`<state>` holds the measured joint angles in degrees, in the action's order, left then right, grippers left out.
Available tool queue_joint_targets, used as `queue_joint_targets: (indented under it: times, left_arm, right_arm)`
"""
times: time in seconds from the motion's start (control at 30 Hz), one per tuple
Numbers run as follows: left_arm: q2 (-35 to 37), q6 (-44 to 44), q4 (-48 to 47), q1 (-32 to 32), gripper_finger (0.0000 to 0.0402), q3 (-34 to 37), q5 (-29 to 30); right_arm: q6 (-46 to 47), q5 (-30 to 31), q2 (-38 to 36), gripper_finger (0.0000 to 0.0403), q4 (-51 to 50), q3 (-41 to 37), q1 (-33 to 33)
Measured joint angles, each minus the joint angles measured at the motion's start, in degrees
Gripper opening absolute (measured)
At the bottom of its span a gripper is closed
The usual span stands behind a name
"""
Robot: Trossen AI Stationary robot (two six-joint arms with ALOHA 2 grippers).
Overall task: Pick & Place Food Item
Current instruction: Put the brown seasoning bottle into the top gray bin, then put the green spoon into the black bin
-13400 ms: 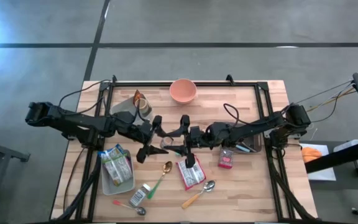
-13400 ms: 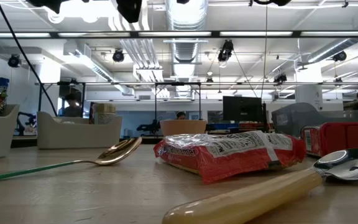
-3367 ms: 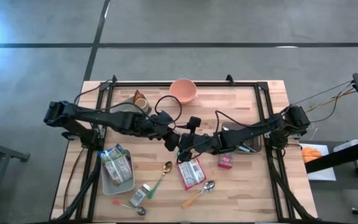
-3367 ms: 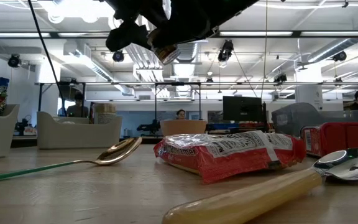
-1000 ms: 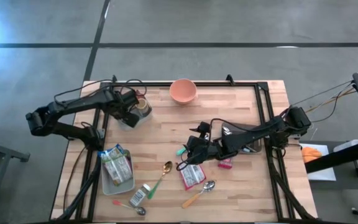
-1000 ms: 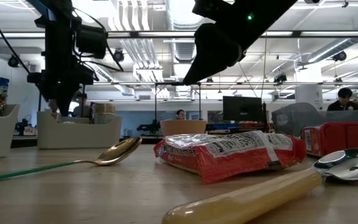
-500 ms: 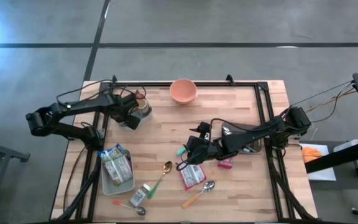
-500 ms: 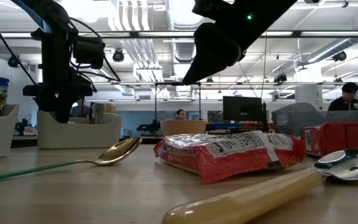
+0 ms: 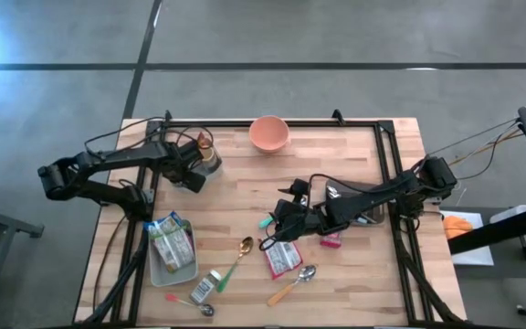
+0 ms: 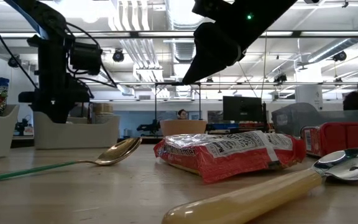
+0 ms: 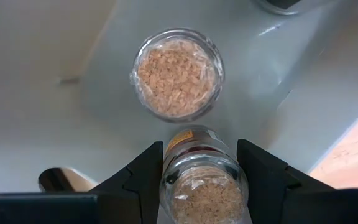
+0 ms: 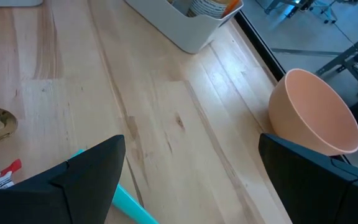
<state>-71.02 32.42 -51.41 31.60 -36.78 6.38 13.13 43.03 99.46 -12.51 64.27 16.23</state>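
Observation:
My left gripper [image 9: 193, 165] points straight down into the grey bin [image 9: 179, 157] at the table's far left, shut on a clear jar of brownish grains [image 11: 202, 186]. A second jar of grains [image 11: 178, 74] stands upright on the bin's floor just beyond it. In the low view the left arm [image 10: 53, 74] reaches down behind the bin's wall [image 10: 86, 132]. My right gripper [image 9: 278, 219] hangs open above the middle of the table, over bare wood [image 12: 166, 124], near a red food packet [image 9: 282, 256]. My left gripper pinches the jar's round wall near its top [image 11: 166, 163] between its two fingers, one on each side. The fingers come from above, pointing down. The jar hangs upright below them inside the bin; whether its bottom touches the bin's floor is hidden.
A pink bowl [image 9: 268, 133] stands at the far edge. A white tray with snack bags [image 9: 173, 249] sits near left. A gold spoon [image 9: 243, 248], a wooden-handled spoon [image 9: 295, 281], a small packet [image 9: 205, 286] and a red box [image 9: 331, 239] lie on the near half.
My left gripper has closed on the jar and carried it down into the grey bin. My right arm has moved down and sideways, and its gripper has opened.

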Motion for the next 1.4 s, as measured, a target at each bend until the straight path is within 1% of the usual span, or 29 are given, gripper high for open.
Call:
queue_joint_targets:
  times: [0.33,0.5,0.63,1.07,1.17,1.23,1.4]
  left_arm:
    - [0.00,0.62,0.59,0.46,0.0170,0.11,-0.19]
    - [0.00,0.79,0.60,0.47,0.0220,0.11,-0.95]
    - [0.00,1.41,0.60,0.49,0.0240,0.11,-1.38]
    - [0.00,2.06,0.58,0.49,0.0246,0.10,-2.16]
    - [0.00,0.75,0.26,0.52,0.0246,-0.02,-2.87]
    - [0.00,0.31,-1.94,0.54,0.0247,-1.16,-3.68]
    - [0.04,-1.42,-9.36,0.54,0.0247,-7.38,-3.86]
  right_arm:
    - [-0.02,0.00,0.00,0.0368,-0.04,0.00,0.00]
    - [-0.04,0.00,0.00,0.0368,-0.07,0.00,0.00]
    - [-0.02,0.00,0.00,0.0368,-0.07,0.00,0.00]
    - [-0.02,0.00,0.00,0.0368,-0.09,0.00,0.00]
    - [-0.02,-0.04,0.00,0.0368,-0.07,-0.04,0.00]
    - [-0.02,-0.16,0.00,0.0368,-0.10,-0.18,0.00]
    - [0.14,-2.14,0.00,0.0368,-0.09,-0.47,0.00]
